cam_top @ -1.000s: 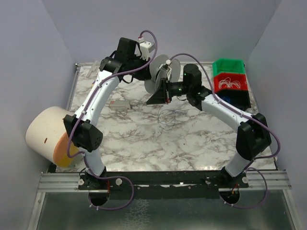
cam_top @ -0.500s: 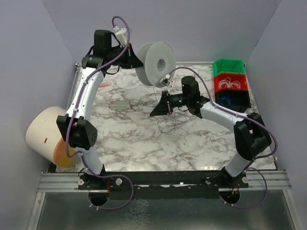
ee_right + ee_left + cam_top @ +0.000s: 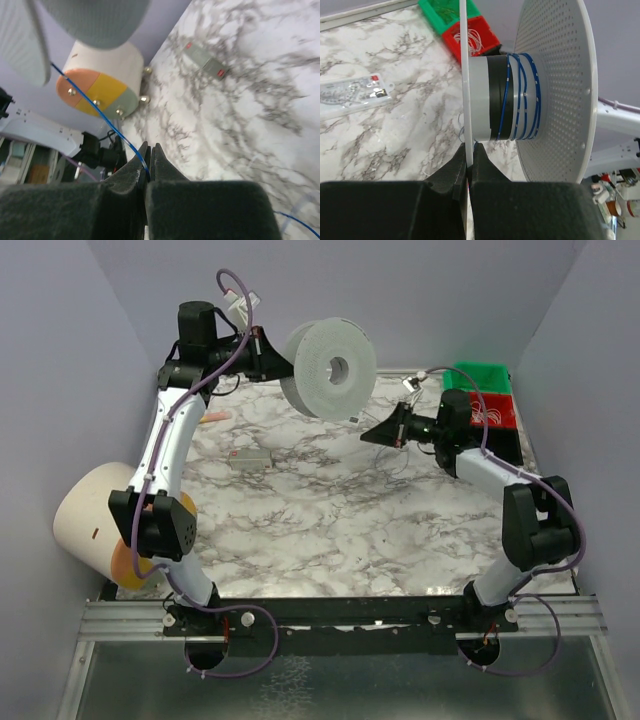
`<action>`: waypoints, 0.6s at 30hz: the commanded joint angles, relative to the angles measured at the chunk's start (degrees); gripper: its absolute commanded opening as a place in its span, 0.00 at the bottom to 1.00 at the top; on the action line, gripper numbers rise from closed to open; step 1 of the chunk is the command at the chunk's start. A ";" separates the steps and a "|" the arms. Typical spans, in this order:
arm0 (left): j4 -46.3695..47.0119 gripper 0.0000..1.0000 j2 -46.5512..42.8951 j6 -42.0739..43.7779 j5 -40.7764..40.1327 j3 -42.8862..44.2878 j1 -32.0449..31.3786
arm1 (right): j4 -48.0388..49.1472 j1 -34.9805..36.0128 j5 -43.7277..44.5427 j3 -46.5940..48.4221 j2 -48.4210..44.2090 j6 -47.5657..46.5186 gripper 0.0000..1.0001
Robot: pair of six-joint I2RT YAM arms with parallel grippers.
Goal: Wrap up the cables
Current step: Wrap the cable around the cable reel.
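My left gripper (image 3: 272,355) is shut on the thin near flange of a grey spool (image 3: 330,368) and holds it high over the table's back. In the left wrist view the jaws (image 3: 469,152) pinch that flange (image 3: 464,75), and several turns of thin blue cable (image 3: 521,95) lie round the dark hub. My right gripper (image 3: 385,432) is shut on the cable right of the spool. In the right wrist view the cable (image 3: 95,107) runs taut from the jaws (image 3: 150,150) up left toward the spool (image 3: 95,20). A loose end (image 3: 300,220) lies on the marble.
Green (image 3: 478,377) and red (image 3: 495,410) bins stand stacked at the back right, the red one holding white wire. A small grey device (image 3: 250,458) lies left of centre. A cream cylinder (image 3: 95,515) with an orange and yellow end sits at the left edge.
My left arm has lifted the spool and swung it up and back, turning its face to the camera. My right gripper has moved right and back toward the bins, pulling the cable along.
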 commanded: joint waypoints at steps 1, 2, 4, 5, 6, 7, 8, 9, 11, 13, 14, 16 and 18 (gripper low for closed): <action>4.81 0.00 -4.59 1.18 9.78 -1.64 0.06 | 7.78 -6.02 1.06 -0.45 1.68 7.02 0.01; 4.36 0.00 -4.99 2.11 10.11 -1.99 0.01 | 5.86 -6.78 2.59 0.16 1.34 6.06 0.01; 3.28 0.00 -5.82 3.86 9.80 -2.57 -0.01 | -1.32 -7.61 8.92 1.88 -0.61 -0.25 0.01; 3.11 0.00 -6.21 4.29 9.63 -3.07 -0.01 | -4.83 -7.64 13.33 2.65 -2.20 -3.95 0.01; 2.89 0.00 -6.53 4.75 9.23 -3.57 -0.14 | -7.05 -7.65 17.93 3.13 -3.59 -6.92 0.00; 2.44 0.00 -6.86 5.48 8.38 -4.07 -0.38 | -7.18 -7.71 21.59 3.39 -4.65 -8.55 0.01; 1.85 0.00 -7.12 6.29 7.64 -4.77 -0.75 | -8.51 -7.69 25.27 4.35 -5.41 -10.51 0.01; 1.14 0.00 -7.35 7.15 6.74 -5.34 -1.26 | -11.73 -7.70 29.08 6.57 -5.53 -12.73 0.01; -1.36 0.00 -7.30 9.67 4.33 -6.09 -2.90 | -17.55 -7.66 35.74 11.04 -4.65 -17.46 0.01; -4.29 0.00 -7.02 12.72 1.29 -6.50 -5.93 | -20.29 -7.65 43.34 13.91 -3.88 -21.67 0.00; -4.96 0.00 -6.89 13.62 -0.20 -6.94 -7.15 | -20.67 -7.64 47.21 14.98 -3.50 -23.62 0.00; -5.57 0.00 -6.58 14.45 -0.96 -7.52 -9.15 | -21.02 -7.64 53.23 16.64 -2.58 -27.99 0.01; -6.08 0.00 -5.99 14.99 -0.38 -7.20 -10.41 | -17.61 -7.29 58.65 16.11 -2.39 -33.03 0.00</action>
